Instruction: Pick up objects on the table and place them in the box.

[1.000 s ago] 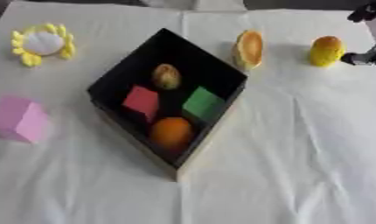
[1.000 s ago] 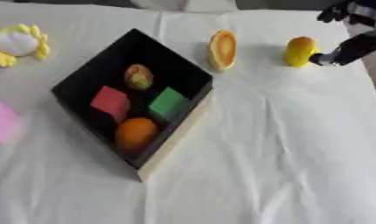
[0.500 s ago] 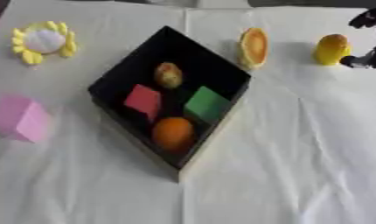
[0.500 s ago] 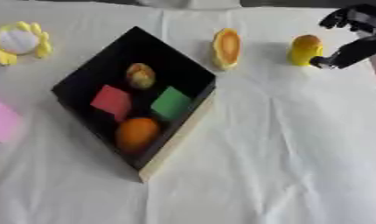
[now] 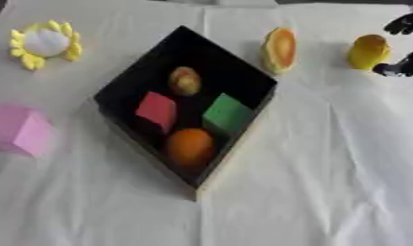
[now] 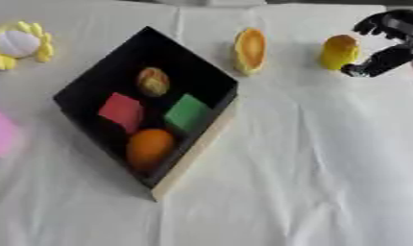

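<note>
A black box (image 5: 136, 81) with a pale front edge lies askew in the middle of the white cloth. Inside it are a red cube (image 5: 157, 110), a green cube (image 5: 227, 114), an orange ball (image 5: 189, 147) and a brownish oval piece (image 5: 185, 80). On the cloth outside lie a yellow flower-shaped toy (image 5: 45, 44), a pink cube (image 5: 20, 129), an orange fruit slice (image 6: 249, 49) and a small yellow object (image 6: 338, 52). My right hand (image 6: 388, 44) is at the far right, open, its fingers and thumb spread just right of the yellow object and holding nothing. The left hand does not show.
The white cloth (image 6: 310, 163) has folds running down its right half. The flower toy and pink cube sit near the left edge. The slice stands between the box's far corner and the yellow object.
My right hand has dropped slightly beside the yellow object, its thumb coming nearer to it. The whole picture has shifted a little; the objects lie as before.
</note>
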### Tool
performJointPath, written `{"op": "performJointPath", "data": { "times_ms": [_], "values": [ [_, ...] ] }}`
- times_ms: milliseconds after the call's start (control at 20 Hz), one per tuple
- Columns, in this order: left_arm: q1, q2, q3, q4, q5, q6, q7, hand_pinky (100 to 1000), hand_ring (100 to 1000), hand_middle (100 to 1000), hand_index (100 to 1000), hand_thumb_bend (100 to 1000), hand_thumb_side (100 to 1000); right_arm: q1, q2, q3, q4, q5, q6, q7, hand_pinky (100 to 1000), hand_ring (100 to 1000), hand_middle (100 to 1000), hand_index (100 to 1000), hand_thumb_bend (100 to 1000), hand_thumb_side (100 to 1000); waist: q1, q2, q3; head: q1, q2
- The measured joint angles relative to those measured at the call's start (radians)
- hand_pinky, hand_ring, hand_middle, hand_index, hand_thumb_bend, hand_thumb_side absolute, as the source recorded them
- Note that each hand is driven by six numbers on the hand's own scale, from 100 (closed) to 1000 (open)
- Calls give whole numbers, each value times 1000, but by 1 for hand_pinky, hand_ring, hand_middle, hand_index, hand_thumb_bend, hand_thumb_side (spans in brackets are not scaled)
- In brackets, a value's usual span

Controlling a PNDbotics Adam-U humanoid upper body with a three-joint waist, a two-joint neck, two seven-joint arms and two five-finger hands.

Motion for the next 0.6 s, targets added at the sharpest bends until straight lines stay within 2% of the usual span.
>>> {"op": "performJointPath", "data": {
  "times_ms": [400,600],
  "values": [
    [-3,-5,-4,0,2,0,0,811,722,720,882,164,560,-29,30,0,58,24,-3,-18,888,915,837,885,406,243,0,8,7,-9,-9],
    [-5,-7,-4,0,2,0,0,812,722,720,882,165,570,-41,45,0,78,24,-1,-35,883,909,826,882,328,250,7,12,8,-12,-9]
  ]
}}
